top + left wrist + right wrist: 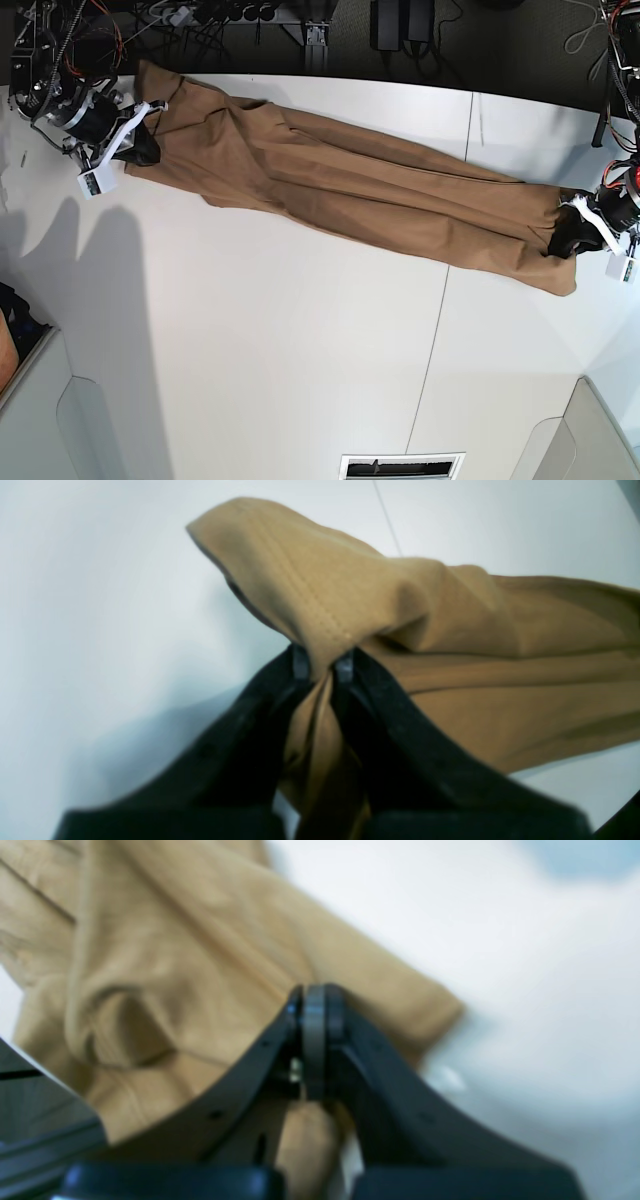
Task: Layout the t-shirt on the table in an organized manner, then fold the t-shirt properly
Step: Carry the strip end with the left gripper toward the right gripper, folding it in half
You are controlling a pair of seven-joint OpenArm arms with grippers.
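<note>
Quick count of what's here: one t-shirt [350, 190], tan-brown, and it's the only garment around. One table [250, 350], white, with a single thin dark seam line [440, 310] running across it. Two robot arms, so two grippers: one left gripper [560, 243] at the right side of the base view, one right gripper [135, 150] at the left. Each has one pair of black jaws. One vent grille [400, 467] sits at the near edge.
</note>
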